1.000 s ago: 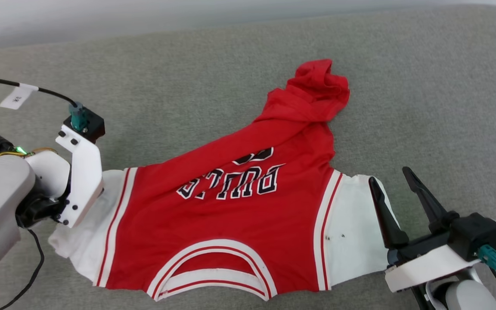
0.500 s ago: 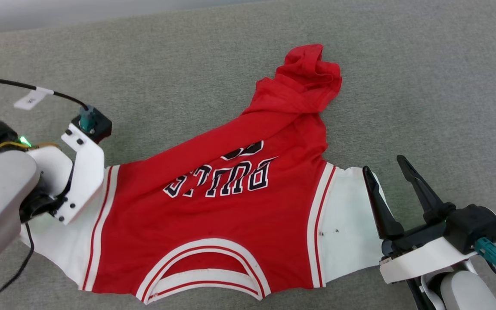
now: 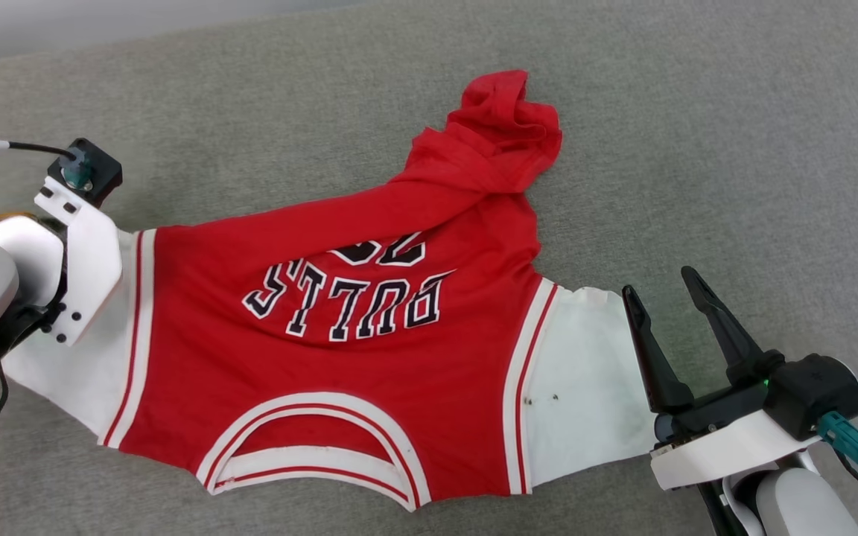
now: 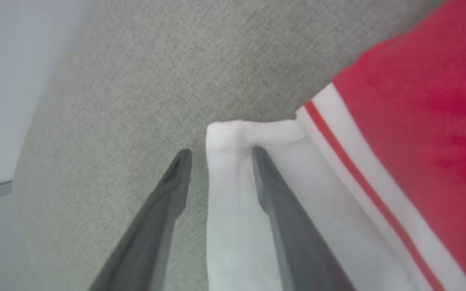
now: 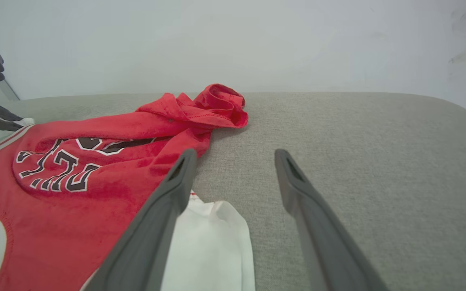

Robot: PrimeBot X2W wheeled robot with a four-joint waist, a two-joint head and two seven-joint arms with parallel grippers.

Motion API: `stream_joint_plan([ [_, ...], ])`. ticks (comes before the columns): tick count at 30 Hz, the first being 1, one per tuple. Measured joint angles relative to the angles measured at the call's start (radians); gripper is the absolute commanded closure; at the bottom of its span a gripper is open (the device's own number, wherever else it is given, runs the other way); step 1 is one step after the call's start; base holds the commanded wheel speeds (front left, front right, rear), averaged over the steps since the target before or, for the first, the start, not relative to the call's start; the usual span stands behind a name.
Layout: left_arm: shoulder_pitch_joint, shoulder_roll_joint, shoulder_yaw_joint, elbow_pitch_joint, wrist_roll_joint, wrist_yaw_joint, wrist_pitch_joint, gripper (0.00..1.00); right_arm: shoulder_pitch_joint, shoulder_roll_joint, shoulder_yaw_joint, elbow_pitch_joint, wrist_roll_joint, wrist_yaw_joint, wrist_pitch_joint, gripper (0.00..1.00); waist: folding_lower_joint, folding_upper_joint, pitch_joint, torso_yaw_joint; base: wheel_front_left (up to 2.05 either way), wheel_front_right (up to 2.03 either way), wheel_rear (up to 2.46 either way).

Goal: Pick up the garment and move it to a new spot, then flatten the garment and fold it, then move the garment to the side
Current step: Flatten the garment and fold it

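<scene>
Big grey padded surface (image 3: pixel 697 149) with the garment (image 3: pixel 325 350) spread across it, collar towards the robot, bunched hem (image 3: pixel 503 126) at the far end. Its long axis runs sleeve to sleeve, left to right. The left sleeve (image 4: pixel 233 202) sits right in the left pincer (image 4: pixel 220 153): fingers partly apart, straddling the sleeve's edge, not clamped as far as I can see. The right pincer (image 3: pixel 660 284) is wide apart and empty, just beside the right sleeve (image 3: pixel 585 387). My guess is each arm pinches its own sleeve next.
</scene>
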Motion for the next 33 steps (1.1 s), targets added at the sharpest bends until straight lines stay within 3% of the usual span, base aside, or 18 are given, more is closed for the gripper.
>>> stream_joint_plan([
  [6, -0.003, -0.011, 0.013, 0.033, -0.014, -0.007, -0.079, 0.00, 0.009, 0.005, -0.008, 0.002, 0.000, 0.000, -0.001, 0.00, 0.0000, 0.0000, -0.043, 0.034, 0.00, 0.00, 0.00],
  [9, -0.015, -0.003, 0.024, 0.011, -0.044, -0.010, -0.067, 0.00, 0.030, 0.007, -0.008, 0.002, 0.000, 0.000, -0.001, 0.00, 0.0000, 0.0000, -0.071, 0.054, 0.00, 0.00, 0.00],
  [22, -0.016, 0.109, 0.030, -0.151, -0.250, -0.001, 0.274, 0.00, 0.053, 0.004, -0.003, -0.013, 0.005, 0.000, -0.002, 0.00, 0.0000, 0.0000, -0.117, 0.088, 0.00, 0.00, 0.00],
  [33, 0.029, 0.148, 0.021, -0.197, -0.312, 0.069, 0.375, 0.00, 0.031, -0.003, -0.007, -0.041, -0.001, 0.000, -0.002, 0.00, 0.0000, 0.0000, -0.015, 0.059, 0.00, 0.00, 0.00],
])
